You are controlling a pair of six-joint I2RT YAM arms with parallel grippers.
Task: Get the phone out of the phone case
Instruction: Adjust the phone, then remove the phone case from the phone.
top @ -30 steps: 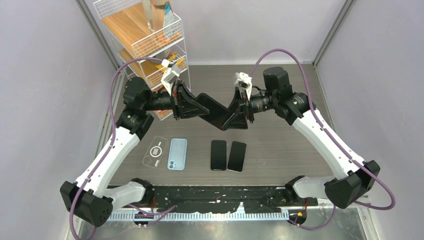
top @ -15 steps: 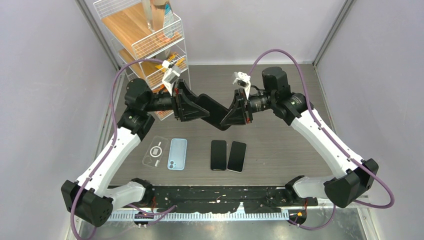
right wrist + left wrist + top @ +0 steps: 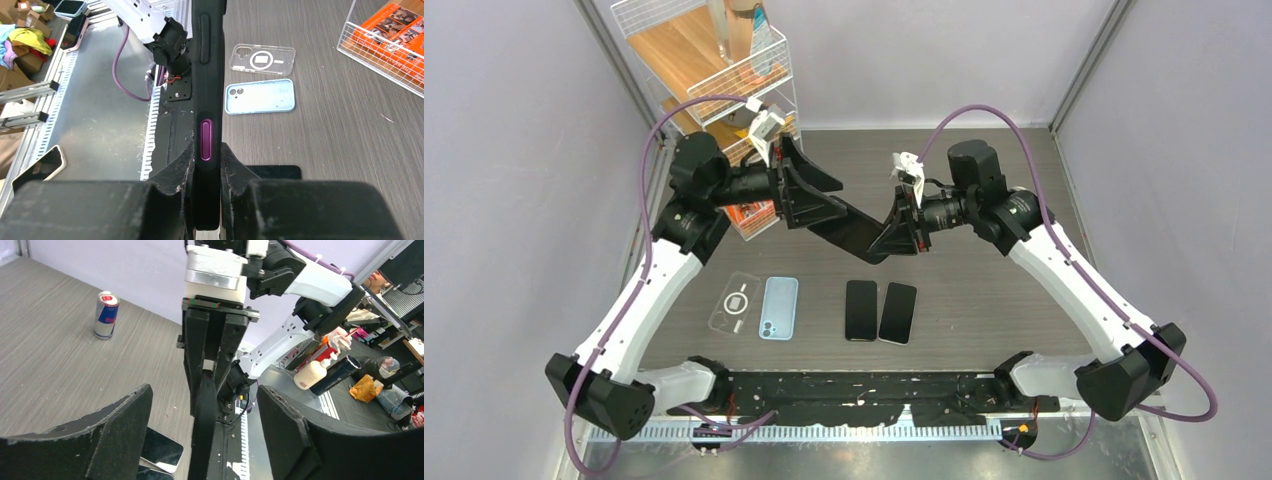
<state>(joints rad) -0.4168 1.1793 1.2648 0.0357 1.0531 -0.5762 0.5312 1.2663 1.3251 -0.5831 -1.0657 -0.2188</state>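
A black phone case (image 3: pixel 852 228) with a purple side button (image 3: pixel 206 140) hangs in mid-air over the table's middle. I see it edge-on, and the phone cannot be told apart from the case. My right gripper (image 3: pixel 894 236) is shut on the case's right end, with the fingers (image 3: pixel 175 172) pressed on both faces. My left gripper (image 3: pixel 819 203) stands open around the other end. In the left wrist view its fingers (image 3: pixel 125 415) stand well clear on either side of the case (image 3: pixel 205 435).
Two black phones (image 3: pixel 861 310) (image 3: pixel 898 313) lie side by side on the table below. A light blue case (image 3: pixel 779 307) and a clear case (image 3: pixel 735 302) lie to their left. A wire rack (image 3: pixel 724 75) stands at the back left. A drink can (image 3: pixel 106 315) stands on the table.
My left gripper has opened off the case and drawn back a little toward the rack. My right gripper has closed on the case and holds it alone.
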